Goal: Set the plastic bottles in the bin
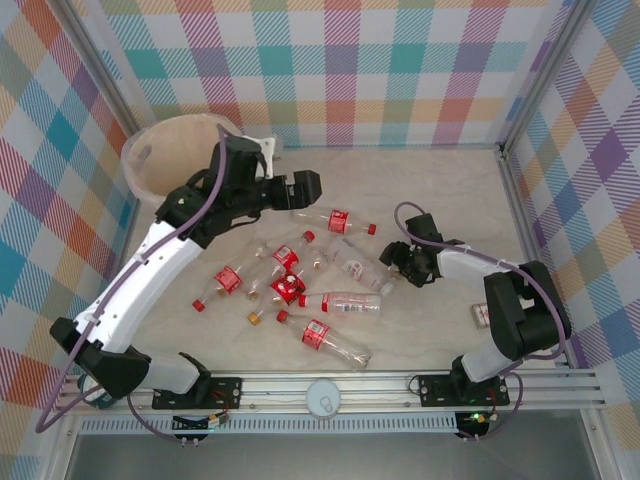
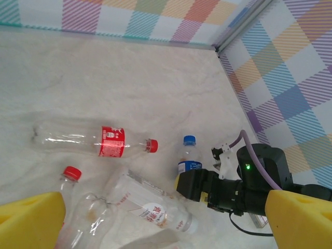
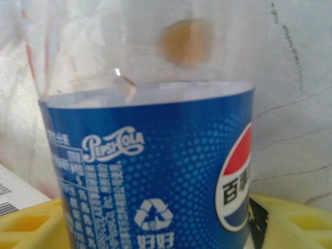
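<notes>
Bottles (image 1: 300, 285) lie in a loose heap in the middle of the table (image 1: 440, 190), between my 2 arms. Most have red labels and red caps, and they lie on their sides. The bin (image 1: 160, 150) sits at the far left corner of the table, apart from the heap. The bit of its inside that I can see is plain cream, and my left arm hides the rest.

My left gripper (image 1: 306, 188) hangs above the table near the bin, to its right, over the far edge of the heap. Its jaws are spread wide. Its yellow pads (image 2: 28, 220) sit at the 2 sides of its own camera view, with nothing held between them. Under it I see a long clear bottle with a red label (image 2: 104, 140) lying flat, and a crushed bottle (image 2: 150, 210) near it.

My right gripper (image 1: 393, 262) is down low at the right side of the heap. The blue bottle (image 2: 188, 155) is between its jaws, with its blue cap showing past them. Up close, the blue label sits between the 2 yellow fingers (image 3: 31, 225). The jaws sit close on both sides of it, but I cannot tell if they press on it. The bottle is clear above the label, and I can see the table through it.

A small flat box (image 1: 481, 316) lies by the right arm, apart from the heap
</notes>
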You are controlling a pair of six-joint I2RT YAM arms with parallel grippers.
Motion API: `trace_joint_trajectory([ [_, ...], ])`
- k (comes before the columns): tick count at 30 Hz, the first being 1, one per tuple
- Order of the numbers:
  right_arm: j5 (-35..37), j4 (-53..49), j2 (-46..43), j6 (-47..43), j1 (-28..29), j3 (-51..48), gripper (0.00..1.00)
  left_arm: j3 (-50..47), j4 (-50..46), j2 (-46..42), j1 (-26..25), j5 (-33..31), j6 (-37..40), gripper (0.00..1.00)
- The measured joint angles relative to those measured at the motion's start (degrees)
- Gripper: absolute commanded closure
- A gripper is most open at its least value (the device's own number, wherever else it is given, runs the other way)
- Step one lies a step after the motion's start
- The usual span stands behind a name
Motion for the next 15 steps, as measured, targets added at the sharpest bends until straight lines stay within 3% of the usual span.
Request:
trace_joint_trajectory([
  [7, 0.4, -0.7, -0.4, -2.6, 0.0, 0.0, 0.38, -2.5, 5.8, 4.3, -2.8, 1.3, -3.3, 0.01],
  [15, 2.3, -4.7, -4.8, -9.3, 0.1, 1.1, 0.43, -5.0, 13.8, 9.0, -2.8, 8.4, -8.0, 0.0],
])
